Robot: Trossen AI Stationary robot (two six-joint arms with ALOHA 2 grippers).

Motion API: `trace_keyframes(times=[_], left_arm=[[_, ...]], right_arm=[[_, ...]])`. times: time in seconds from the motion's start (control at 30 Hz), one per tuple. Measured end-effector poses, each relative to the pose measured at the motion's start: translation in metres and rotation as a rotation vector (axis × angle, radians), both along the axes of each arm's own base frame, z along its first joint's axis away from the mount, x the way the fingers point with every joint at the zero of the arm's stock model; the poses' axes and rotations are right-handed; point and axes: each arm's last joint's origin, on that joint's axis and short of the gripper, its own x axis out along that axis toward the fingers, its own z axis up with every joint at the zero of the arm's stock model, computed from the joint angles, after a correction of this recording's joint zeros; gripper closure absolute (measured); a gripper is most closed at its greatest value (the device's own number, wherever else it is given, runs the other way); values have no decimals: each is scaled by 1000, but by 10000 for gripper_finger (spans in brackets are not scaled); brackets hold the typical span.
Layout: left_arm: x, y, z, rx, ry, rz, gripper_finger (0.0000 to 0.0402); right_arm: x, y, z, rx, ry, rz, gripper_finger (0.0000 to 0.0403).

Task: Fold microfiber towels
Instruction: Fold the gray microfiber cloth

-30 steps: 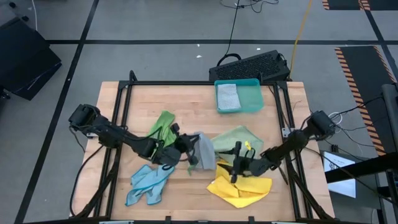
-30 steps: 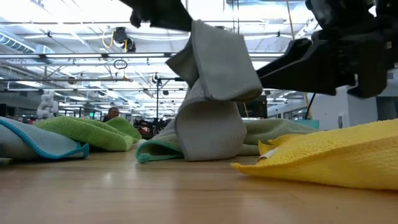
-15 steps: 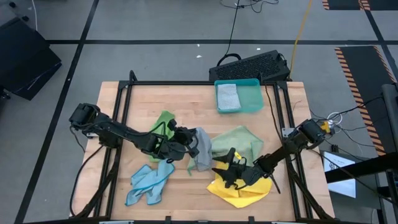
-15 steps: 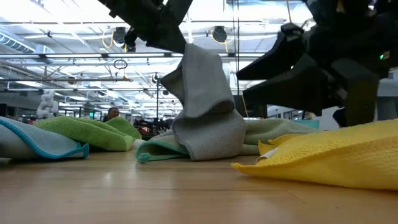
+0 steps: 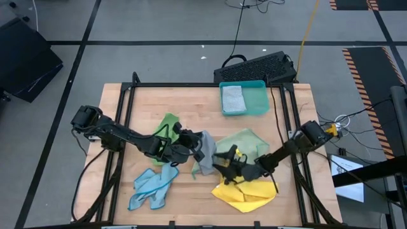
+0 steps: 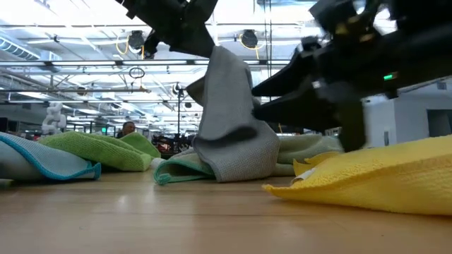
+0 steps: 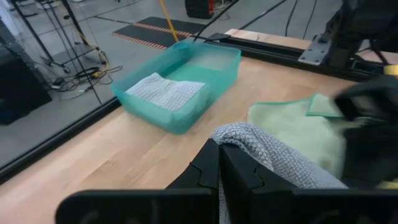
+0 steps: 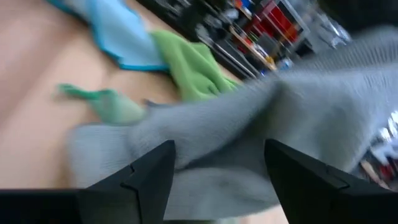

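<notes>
1. Counter (image 5: 191,102): wood top, black frame rails along the edges.
2. Grey towel (image 5: 206,152): mid-counter, one end lifted, lower part bunched on the wood; hangs as a draped column in low view (image 6: 233,120). Leans on the pale green towel.
3. Left gripper (image 5: 194,143): reaches in from the robot's left side, fingers (image 7: 239,177) pressed together on the top edge of the grey towel (image 7: 273,155), holding it up.
4. Right gripper (image 5: 224,166): comes in from the robot's right side, just beside the grey towel's lower part, above the yellow towel's far edge. Fingers (image 8: 149,171) apart, grey cloth (image 8: 249,130) filling the gap ahead of them; nothing clamped.
5. Pale green towel (image 5: 245,143): flat, behind & right of the grey one, partly under it.
6. Yellow towel (image 5: 245,194): front right of counter, rumpled, under the right arm.
7. Bright green towel (image 5: 166,125): left of centre, crumpled, by the left arm.
8. Light blue towel (image 5: 152,187): front left, loosely spread, a short way from the grey one.
9. Teal tray (image 5: 243,98): back edge of counter, holds a folded pale cloth (image 5: 233,98). Well apart from both grippers.
10. Black case with a handle: on the floor behind the counter.
</notes>
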Motion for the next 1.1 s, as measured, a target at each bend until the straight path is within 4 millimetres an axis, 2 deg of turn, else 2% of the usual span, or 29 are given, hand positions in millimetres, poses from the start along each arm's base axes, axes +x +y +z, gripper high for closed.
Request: trace_keyframes(times=[0.2,0.37,0.53,0.67,0.77,0.97,1.1], left_arm=[[2,-2,2,-24,-11,-63,383],[2,-3,0,-16,36,-126,397],[-2,-2,-6,-25,102,-126,385],[-5,-2,-12,-52,159,-128,386],[-7,-1,-14,-57,182,-121,396],[-7,-1,-14,-62,178,-119,383],[-7,-2,-14,-71,180,-133,391]], right_arm=[[13,-28,6,90,-91,-109,187],[18,-44,10,120,-126,-151,221],[20,-45,4,241,-94,-49,291],[18,-44,4,254,-41,-26,360],[14,-45,13,261,12,8,396],[-6,-53,45,345,135,84,395],[-24,-64,66,435,252,152,400]])
